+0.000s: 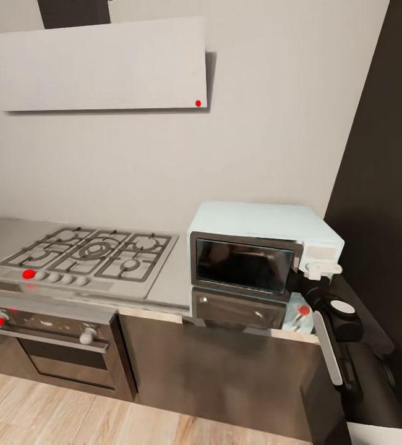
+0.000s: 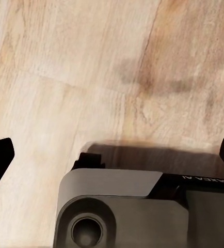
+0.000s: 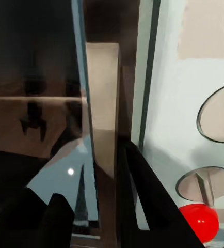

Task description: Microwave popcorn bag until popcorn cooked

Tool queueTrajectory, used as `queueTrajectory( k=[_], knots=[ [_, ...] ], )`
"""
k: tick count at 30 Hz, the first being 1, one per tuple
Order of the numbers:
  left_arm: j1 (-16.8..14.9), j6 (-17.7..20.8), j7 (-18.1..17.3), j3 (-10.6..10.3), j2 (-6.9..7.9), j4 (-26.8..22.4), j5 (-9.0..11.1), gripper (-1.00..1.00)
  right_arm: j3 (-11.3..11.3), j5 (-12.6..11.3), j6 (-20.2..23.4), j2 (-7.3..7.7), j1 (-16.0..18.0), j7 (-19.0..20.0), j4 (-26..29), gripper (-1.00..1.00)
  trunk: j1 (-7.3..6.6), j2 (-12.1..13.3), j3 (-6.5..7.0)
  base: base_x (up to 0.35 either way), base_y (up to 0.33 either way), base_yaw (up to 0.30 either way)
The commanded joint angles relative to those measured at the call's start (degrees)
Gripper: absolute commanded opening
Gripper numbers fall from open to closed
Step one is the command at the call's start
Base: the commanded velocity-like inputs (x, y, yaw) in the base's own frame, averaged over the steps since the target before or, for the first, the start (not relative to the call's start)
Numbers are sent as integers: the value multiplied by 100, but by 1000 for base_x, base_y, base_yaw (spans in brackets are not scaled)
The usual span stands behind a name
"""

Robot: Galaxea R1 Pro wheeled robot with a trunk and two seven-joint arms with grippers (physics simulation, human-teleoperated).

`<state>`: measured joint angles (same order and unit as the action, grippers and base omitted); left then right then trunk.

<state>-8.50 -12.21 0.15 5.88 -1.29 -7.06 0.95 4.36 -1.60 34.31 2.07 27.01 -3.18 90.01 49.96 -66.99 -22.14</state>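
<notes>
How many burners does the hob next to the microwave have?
5, all on the hob: one large in the middle, two at the back, two at the front. None looks hidden.

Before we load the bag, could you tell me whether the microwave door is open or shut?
Shut: the dark glass door sits flush in the microwave front, with the right gripper at its edge.
</notes>
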Motion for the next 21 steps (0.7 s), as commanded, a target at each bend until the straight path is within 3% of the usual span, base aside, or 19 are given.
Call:
queueTrajectory(
  k=[1,4,21],
  knots=[
    [-2,-18,2,27,-2,3,10,100,100,125,41,4,6,-52,8,-100,-2,-5,-6,-236,0,0],
    [-2,-18,-1,28,-2,3,10,100,100,125,41,4,6,-52,6,-100,-2,-5,-6,-264,0,0],
    [-2,-18,1,28,-2,3,10,100,100,125,41,4,6,-52,2,-100,-2,-5,-6,-89,2,0]
  ],
)
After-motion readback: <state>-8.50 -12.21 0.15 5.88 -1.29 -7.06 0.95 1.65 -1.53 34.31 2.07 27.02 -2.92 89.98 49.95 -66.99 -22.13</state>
